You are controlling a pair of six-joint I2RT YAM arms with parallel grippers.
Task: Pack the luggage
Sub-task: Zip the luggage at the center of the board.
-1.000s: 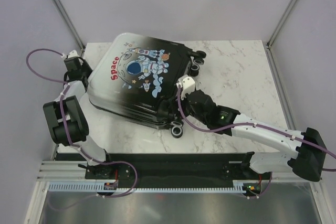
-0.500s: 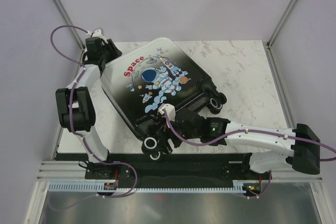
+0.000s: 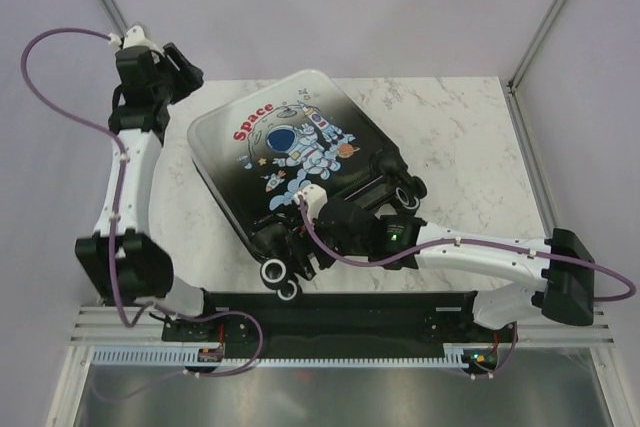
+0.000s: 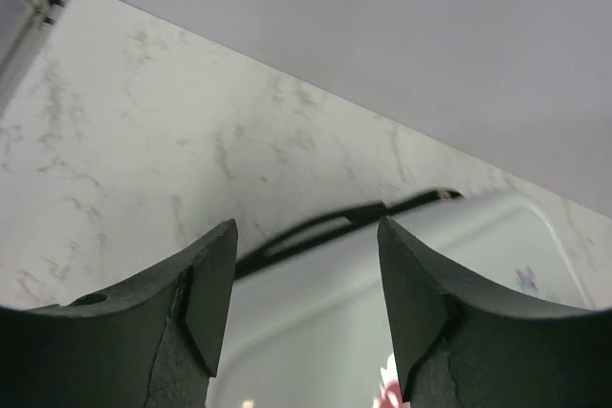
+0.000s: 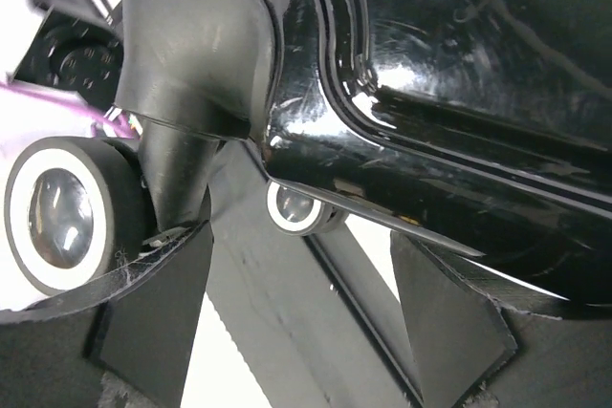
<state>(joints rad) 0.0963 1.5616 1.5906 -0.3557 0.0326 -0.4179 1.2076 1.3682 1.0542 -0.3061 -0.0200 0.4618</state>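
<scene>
We see the small hard-shell suitcase [image 3: 300,157], glossy black-to-white w/ an astronaut print. It lies shut and diagonal on the white marble-look table [image 3: 470,137]. Its wheel end points to the near edge and its pale rounded corner sits close to the far-left table edge. Bare marble runs wide to its right. The left gripper [image 3: 188,75] hangs just off that pale corner, jaws spread, grasping nothing. The right gripper [image 3: 298,239] sits at the wheel end, jaws wide either side of the shiny black moulded rim, beside a black-tyred wheel [image 5: 57,212]. We can't tell if its pads touch.
</scene>
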